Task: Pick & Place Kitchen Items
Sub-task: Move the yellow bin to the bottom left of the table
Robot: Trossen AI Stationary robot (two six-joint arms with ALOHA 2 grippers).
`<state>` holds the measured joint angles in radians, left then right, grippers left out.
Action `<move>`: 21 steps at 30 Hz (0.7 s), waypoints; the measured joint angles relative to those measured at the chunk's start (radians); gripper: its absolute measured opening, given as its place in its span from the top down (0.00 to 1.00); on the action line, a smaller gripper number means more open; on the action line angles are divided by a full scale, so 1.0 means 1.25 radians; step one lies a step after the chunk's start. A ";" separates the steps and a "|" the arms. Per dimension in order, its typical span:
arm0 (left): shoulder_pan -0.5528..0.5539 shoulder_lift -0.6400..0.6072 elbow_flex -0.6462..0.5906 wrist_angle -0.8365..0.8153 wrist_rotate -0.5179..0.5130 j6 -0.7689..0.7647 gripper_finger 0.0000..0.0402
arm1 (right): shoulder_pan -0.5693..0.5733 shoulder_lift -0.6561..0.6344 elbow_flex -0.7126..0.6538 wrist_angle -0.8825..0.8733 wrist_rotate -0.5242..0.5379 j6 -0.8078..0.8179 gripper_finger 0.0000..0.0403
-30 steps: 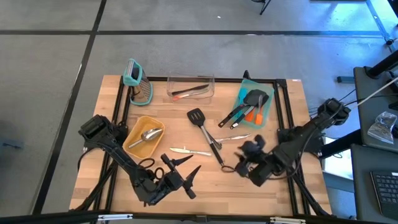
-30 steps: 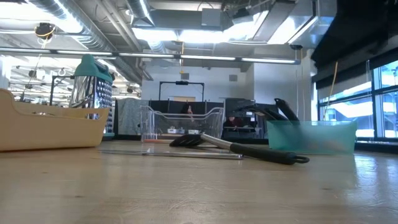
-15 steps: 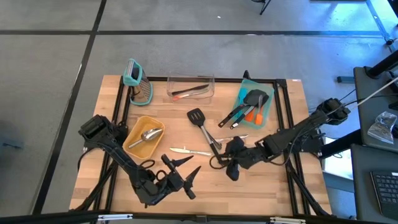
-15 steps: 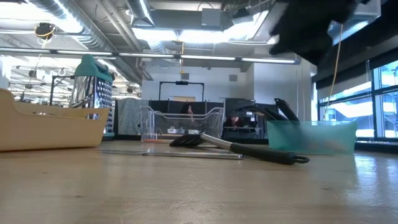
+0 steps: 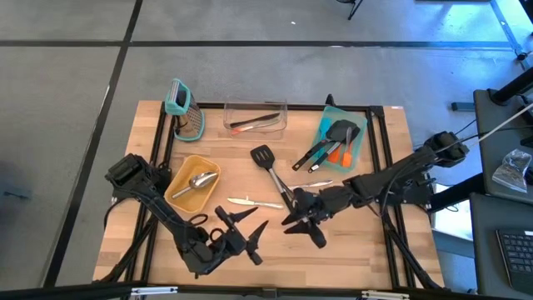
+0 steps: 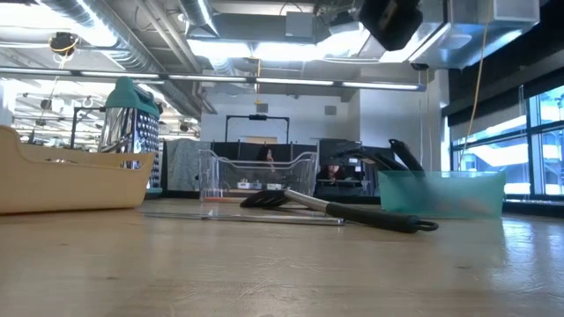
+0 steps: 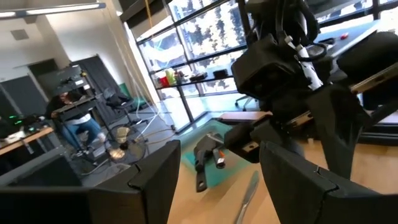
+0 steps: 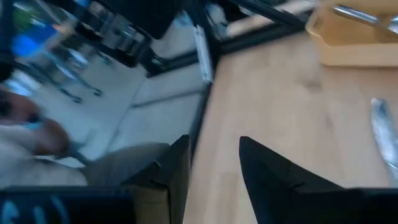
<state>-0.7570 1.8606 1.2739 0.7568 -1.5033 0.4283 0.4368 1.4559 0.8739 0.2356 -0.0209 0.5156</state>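
A black slotted turner [image 5: 266, 160] lies flat mid-table, handle toward the near edge [image 6: 352, 211]. A thin metal knife [image 5: 252, 202] lies left of it and a metal piece [image 5: 313, 185] to its right. My right gripper [image 5: 303, 227] hovers open over the turner's handle end, pointing toward the table's left, with nothing between its fingers [image 8: 214, 180]. My left gripper [image 5: 241, 227] waits open near the front edge, level above the table [image 7: 217, 186]. A silver scoop [image 5: 202, 179] lies in the tan bin [image 5: 179, 197].
A teal bin [image 5: 356, 148] at the back right holds black turners and an orange spatula. A clear bin [image 5: 255, 127] with a utensil stands at the back middle, and a teal-handled grater [image 5: 186, 112] at the back left. Bare wood lies along the front edge.
My right gripper has swung toward the table's left, from the right front area to above the turner's handle end, and has turned from pointing left and slightly toward the back to pointing left. The utensils have stayed where they were.
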 joint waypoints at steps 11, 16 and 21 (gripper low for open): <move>0.000 0.000 0.000 -0.005 -0.053 -0.004 0.46 | -0.116 0.000 -0.336 0.652 -0.144 0.125 0.65; 0.000 0.000 -0.006 -0.011 -0.055 -0.023 0.46 | -0.119 0.000 -0.345 0.655 -0.035 0.127 0.65; -0.002 -0.001 -0.006 -0.059 -0.050 -0.143 0.46 | -0.124 0.000 -0.343 0.638 -0.044 0.126 0.65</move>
<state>-0.7590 1.8596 1.2663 0.6827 -1.5658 0.2491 0.2821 1.4559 0.4450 1.0333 -0.0756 0.6733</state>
